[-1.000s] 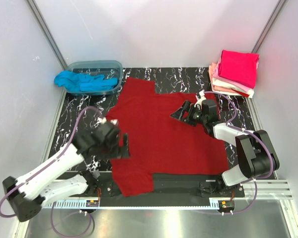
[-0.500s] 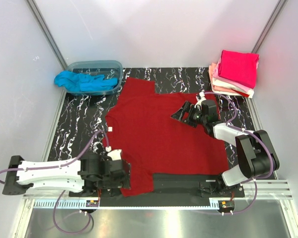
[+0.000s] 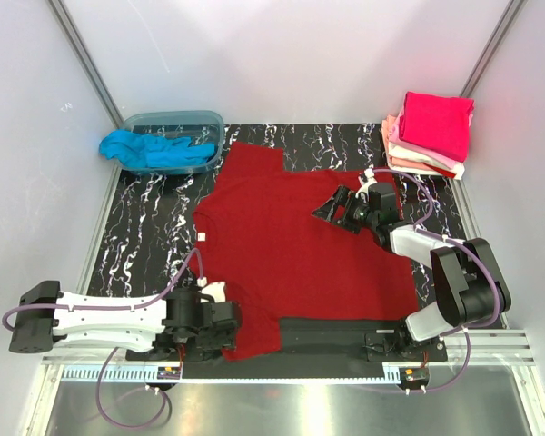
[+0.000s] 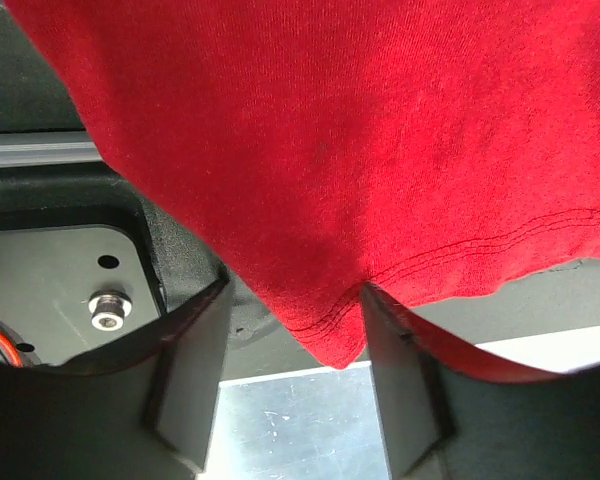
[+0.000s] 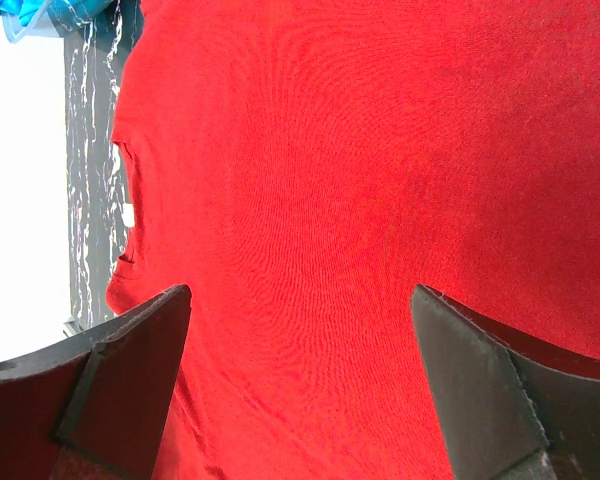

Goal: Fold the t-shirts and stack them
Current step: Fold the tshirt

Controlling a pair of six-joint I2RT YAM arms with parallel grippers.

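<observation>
Shirts are partly done: I see a folded stack [image 3: 429, 134] at the worktop's [image 3: 145, 218] far right corner. The dark red shirt [image 3: 291, 245] lies flat, not folded yet, and a turquoise shirt [image 3: 154, 150] hangs over the tub [image 3: 213, 123]. My left tool [image 4: 292, 300] is wide around the red shirt's near corner. My right tool [image 5: 300, 295] is wide above the cloth.

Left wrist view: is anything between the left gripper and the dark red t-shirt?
Nothing visible. A hemmed corner of the dark red t-shirt lies between the open fingers of the left gripper.
</observation>
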